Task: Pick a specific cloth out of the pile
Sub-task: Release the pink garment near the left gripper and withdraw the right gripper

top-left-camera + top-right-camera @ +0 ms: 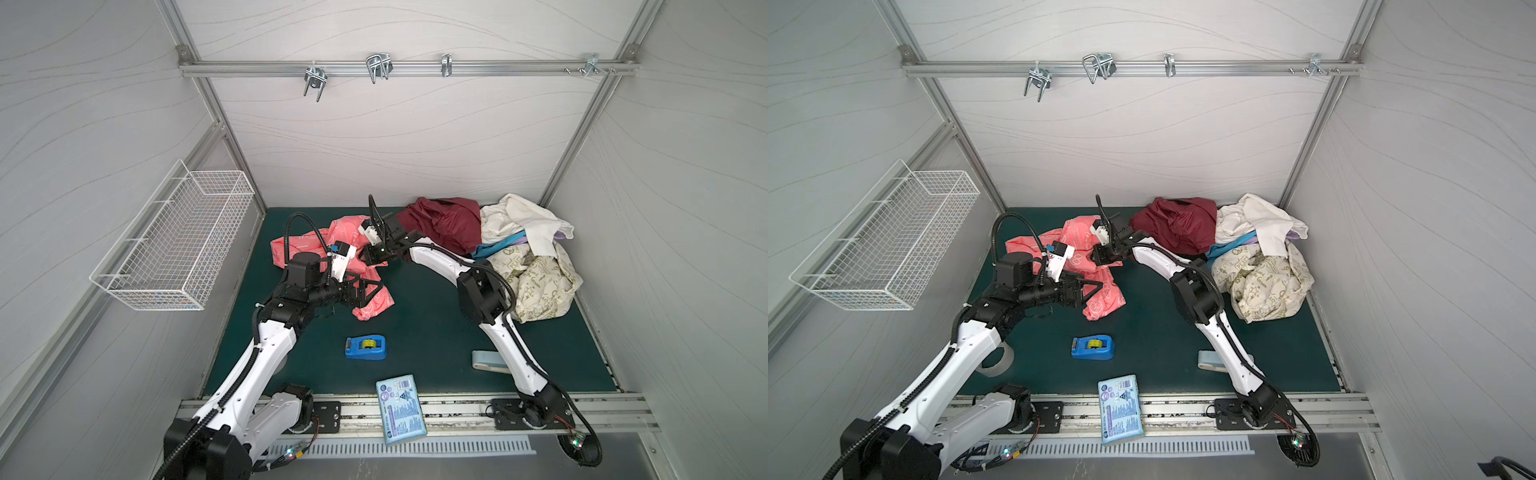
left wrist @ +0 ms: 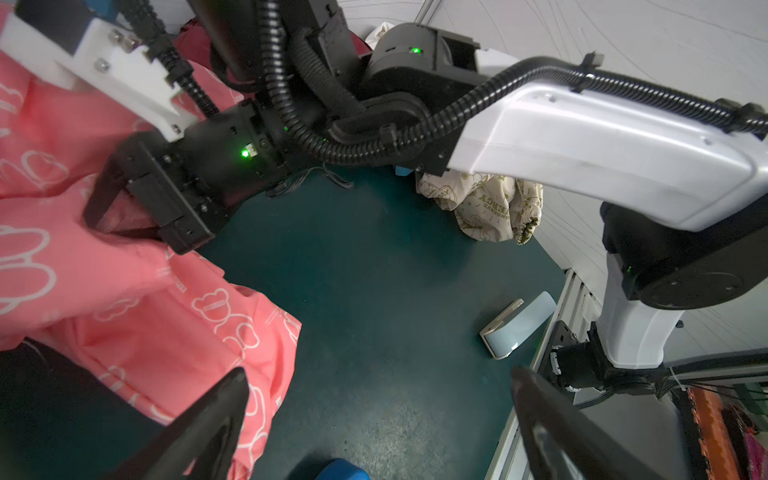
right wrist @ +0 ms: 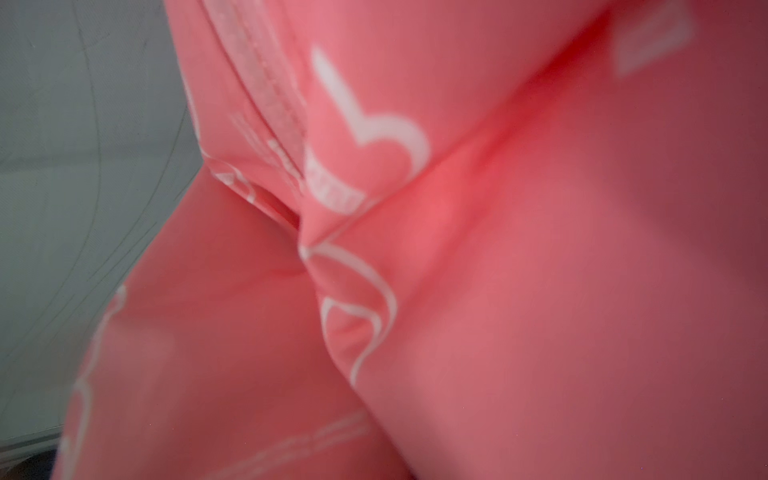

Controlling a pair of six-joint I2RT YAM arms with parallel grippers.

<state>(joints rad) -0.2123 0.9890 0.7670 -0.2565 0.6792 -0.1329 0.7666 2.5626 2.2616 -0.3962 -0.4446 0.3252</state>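
The coral-pink cloth (image 1: 320, 245) (image 1: 1100, 299) with white outline print lies crumpled on the green mat, left of the pile (image 1: 532, 274). The pile holds maroon, white, blue and cream olive-printed fabrics and sits at the back right. My right gripper (image 1: 366, 259) (image 2: 93, 218) reaches across from the pile side, open with fabric between its fingers. The cloth (image 3: 457, 249) fills the right wrist view and hides those jaws. My left gripper (image 1: 376, 293) (image 2: 378, 415) hovers open at the cloth's near edge, one fingertip (image 2: 216, 415) over the fabric, bare mat between its fingers.
A blue tape dispenser (image 1: 365, 348) stands on the mat in front of the cloth. A pale blue case (image 1: 486, 360) lies beside the right arm. A wipes pack (image 1: 401, 409) rests on the front rail. A white wire basket (image 1: 174, 245) hangs on the left wall.
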